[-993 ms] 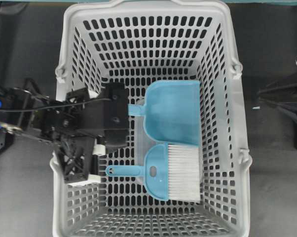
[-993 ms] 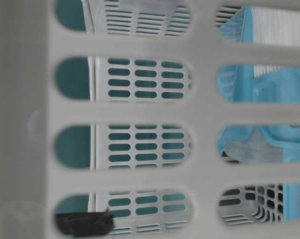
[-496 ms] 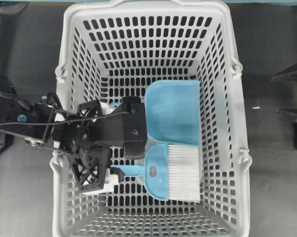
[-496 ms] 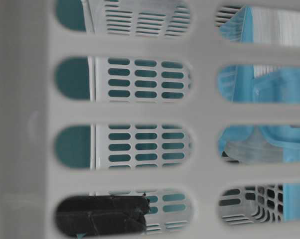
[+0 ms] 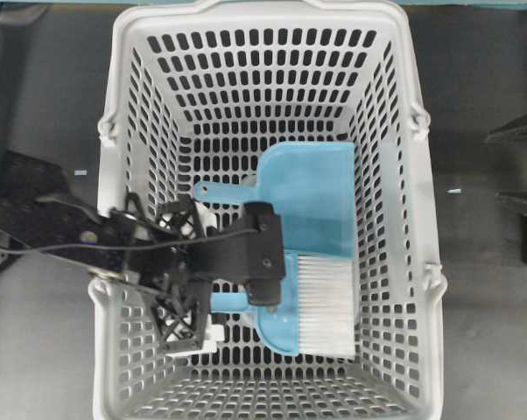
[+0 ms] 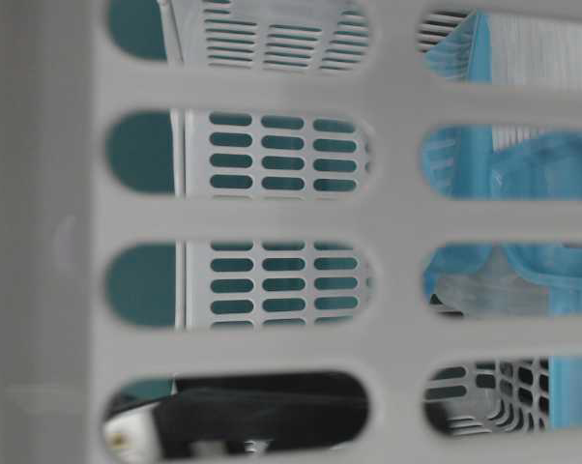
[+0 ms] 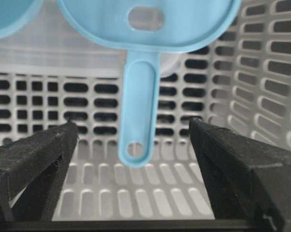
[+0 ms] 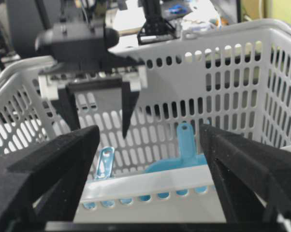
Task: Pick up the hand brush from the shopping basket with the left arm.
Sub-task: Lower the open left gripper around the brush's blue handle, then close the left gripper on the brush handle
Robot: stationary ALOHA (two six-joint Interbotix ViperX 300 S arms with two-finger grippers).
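The light-blue hand brush (image 5: 320, 302) lies on the floor of the grey shopping basket (image 5: 123, 105), white bristles to the right. Its thin handle (image 7: 138, 106) points at my left gripper. The left gripper (image 5: 202, 276) hangs inside the basket at its left wall, jaws wide open. In the left wrist view the handle's holed end lies between the two fingertips (image 7: 63, 137) without touching them. Seen from the right wrist, the left gripper (image 8: 98, 123) stands just above the handle (image 8: 104, 164). My right gripper (image 8: 148, 137) is open and empty, outside the basket's right rim (image 8: 150, 186).
A flat light-blue dustpan (image 5: 309, 199) lies just behind the brush, its handle (image 8: 184, 140) pointing at the left wall. The basket's slotted walls close in on all sides. In the table-level view the black gripper (image 6: 272, 416) shows through a low slot.
My left gripper has moved right and down into the basket, ending over the brush handle, and its jaws have spread wide. The dark arm at the right edge has drawn back.
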